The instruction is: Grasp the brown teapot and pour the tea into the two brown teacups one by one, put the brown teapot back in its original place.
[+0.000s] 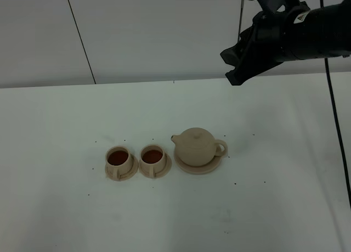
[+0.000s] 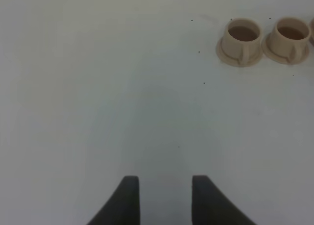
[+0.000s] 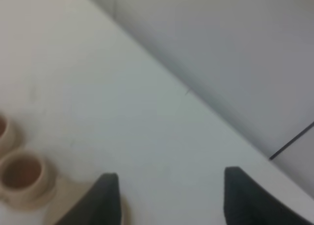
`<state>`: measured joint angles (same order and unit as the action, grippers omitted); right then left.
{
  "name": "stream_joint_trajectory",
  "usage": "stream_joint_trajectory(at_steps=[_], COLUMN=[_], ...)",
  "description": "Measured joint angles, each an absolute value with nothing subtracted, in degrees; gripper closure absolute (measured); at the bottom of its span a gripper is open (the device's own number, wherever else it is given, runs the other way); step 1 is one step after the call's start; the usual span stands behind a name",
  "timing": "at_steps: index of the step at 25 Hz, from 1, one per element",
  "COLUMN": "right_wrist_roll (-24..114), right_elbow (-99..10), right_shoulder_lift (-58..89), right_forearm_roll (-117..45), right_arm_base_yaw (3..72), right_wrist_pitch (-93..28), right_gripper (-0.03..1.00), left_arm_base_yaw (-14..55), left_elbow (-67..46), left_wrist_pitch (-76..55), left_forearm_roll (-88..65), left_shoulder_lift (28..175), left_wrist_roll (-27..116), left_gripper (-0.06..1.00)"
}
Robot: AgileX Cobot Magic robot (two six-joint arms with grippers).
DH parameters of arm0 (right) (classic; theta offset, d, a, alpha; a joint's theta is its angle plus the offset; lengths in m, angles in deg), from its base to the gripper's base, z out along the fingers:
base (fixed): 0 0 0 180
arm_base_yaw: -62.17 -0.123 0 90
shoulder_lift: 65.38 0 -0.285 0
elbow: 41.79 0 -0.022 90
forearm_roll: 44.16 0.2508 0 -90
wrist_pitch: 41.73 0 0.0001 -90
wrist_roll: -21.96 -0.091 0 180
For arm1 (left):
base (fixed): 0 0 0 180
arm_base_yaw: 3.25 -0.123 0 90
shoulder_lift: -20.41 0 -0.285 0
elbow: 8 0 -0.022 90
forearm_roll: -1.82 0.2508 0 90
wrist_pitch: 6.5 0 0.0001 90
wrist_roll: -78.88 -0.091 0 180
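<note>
The white bench (image 1: pixel 66 219) lies bare toward its near edge and both side edges, so there is wide room around the tea set, which sits mid-bench in a row running side to side. The brown teapot (image 1: pixel 196 146) stands upright on its saucer (image 1: pixel 193 167) — spout toward the left edge, loop handle toward the right. Just beside its spout stand the two brown teacups (image 1: pixel 152 157), both holding dark tea. The right tool (image 1: pixel 237 72) hangs high above the far edge, jaws wide apart and empty. The left tool (image 2: pixel 164 198) hovers over bare bench — jaws parted, holding nothing.
</note>
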<state>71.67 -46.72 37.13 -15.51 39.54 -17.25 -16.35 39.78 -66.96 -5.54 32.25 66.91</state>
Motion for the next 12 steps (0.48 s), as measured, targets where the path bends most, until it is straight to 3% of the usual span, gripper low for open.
stream_joint_trajectory(at_steps=[12], right_wrist_roll=[72.7], right_elbow=[-26.2], right_shoulder_lift=[22.9], right_forearm_roll=[-8.3], right_arm_base_yaw=[39.5], right_wrist_pitch=[-38.3], right_gripper=[0.51], left_arm_base_yaw=[-16.3], left_elbow=[39.8], left_wrist_pitch=[-67.0], left_forearm_roll=[-5.5], left_shoulder_lift=[32.2], left_wrist_roll=[66.9], left_gripper=[0.62])
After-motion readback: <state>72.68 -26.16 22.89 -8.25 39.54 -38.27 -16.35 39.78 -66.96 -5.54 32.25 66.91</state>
